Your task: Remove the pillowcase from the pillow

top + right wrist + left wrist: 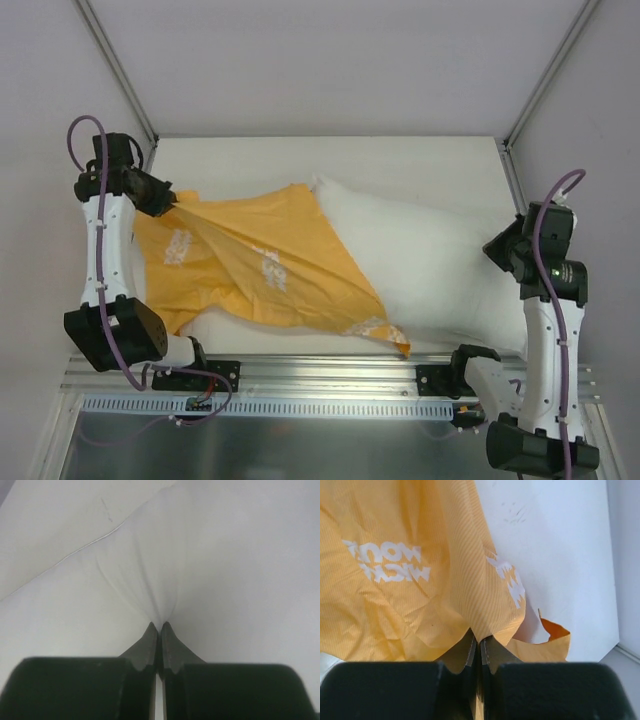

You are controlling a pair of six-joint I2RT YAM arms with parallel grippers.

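1. Leftward, the left gripper (pixel 476 641), clamped tight, pinches a gathered fold of the orange, white-logoed fabric pillowcase (pixel 250 255).
2. The right gripper (pixel 159 627) pinches the plump white soft pillow (pixel 430 265) at its right end.
3. The pillowcase covers only the pillow's left part.

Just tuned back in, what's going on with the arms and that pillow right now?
The left gripper is shut on the orange pillowcase at its left end, with the fabric drawn into taut folds toward it. The right gripper pinches the white pillow at the opposite end. The case is partly off: it covers only the pillow's left portion, and the right half lies bare.
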